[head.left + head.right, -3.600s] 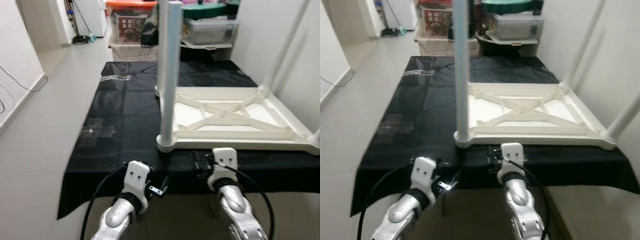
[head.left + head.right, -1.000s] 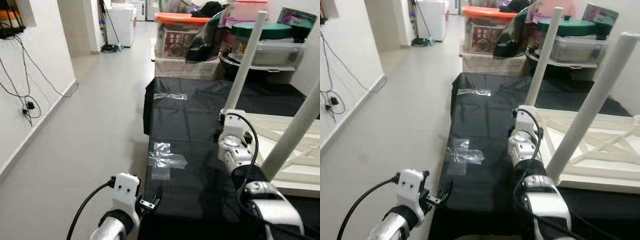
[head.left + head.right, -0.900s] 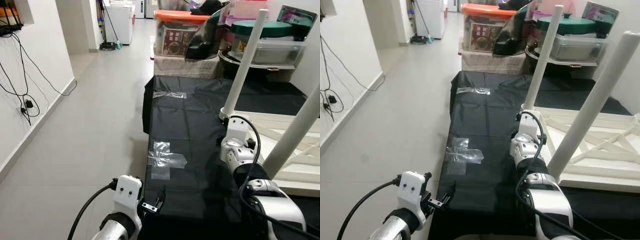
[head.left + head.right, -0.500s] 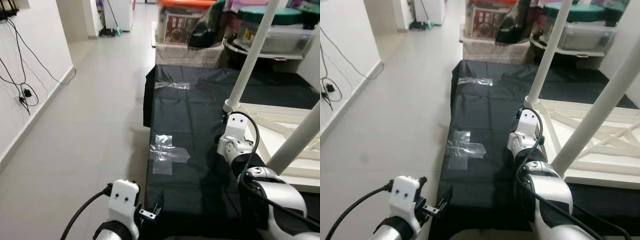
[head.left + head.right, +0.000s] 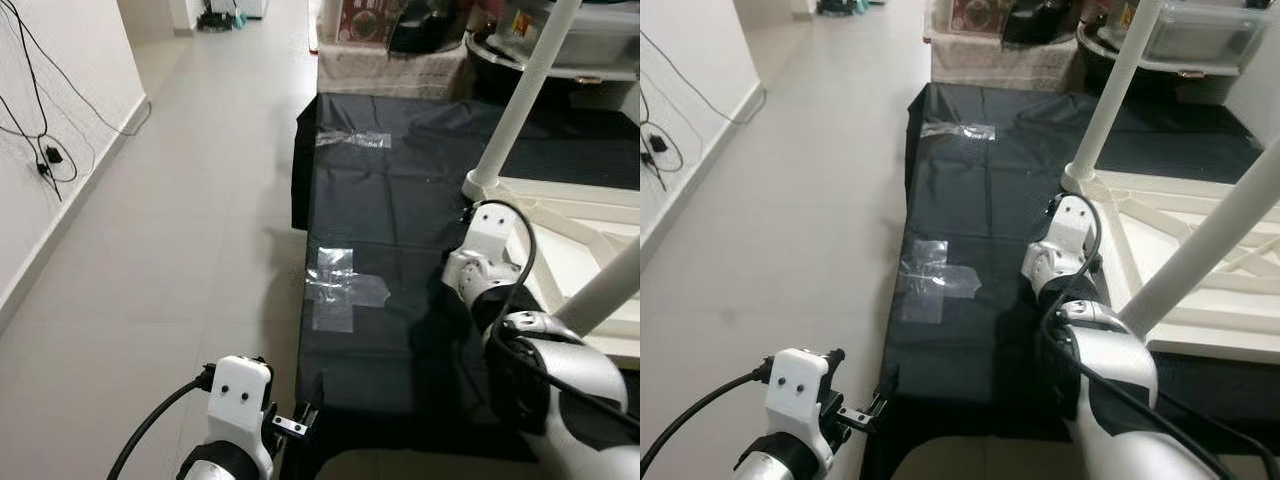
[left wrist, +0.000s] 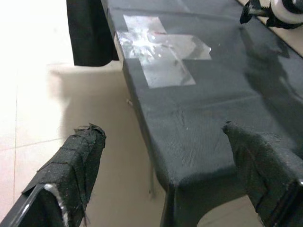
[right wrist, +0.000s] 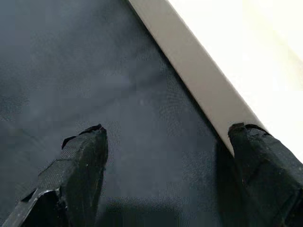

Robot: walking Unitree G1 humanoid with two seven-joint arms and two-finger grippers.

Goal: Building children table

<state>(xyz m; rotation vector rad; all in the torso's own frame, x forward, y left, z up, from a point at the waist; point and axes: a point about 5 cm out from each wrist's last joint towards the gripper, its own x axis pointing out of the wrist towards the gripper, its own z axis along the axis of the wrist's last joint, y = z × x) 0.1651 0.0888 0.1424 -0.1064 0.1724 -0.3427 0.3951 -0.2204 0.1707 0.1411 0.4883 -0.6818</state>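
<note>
The white table [image 5: 560,215] lies upside down on the right half of a bench [image 5: 390,330] draped in black cloth — its legs [image 5: 520,95] point upward, tilting slightly. The right gripper [image 7: 170,175], jaws wide, hovers over the cloth beside the table's left edge. The left gripper [image 6: 165,170] — jaws wide too — hangs at the bench's near-left corner, near crossed strips of clear tape [image 5: 345,293].

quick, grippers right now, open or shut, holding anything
Left gripper: open, holding nothing, over the near corner of the black cloth.
Right gripper: open, holding nothing, over the cloth beside the white table edge.
</note>
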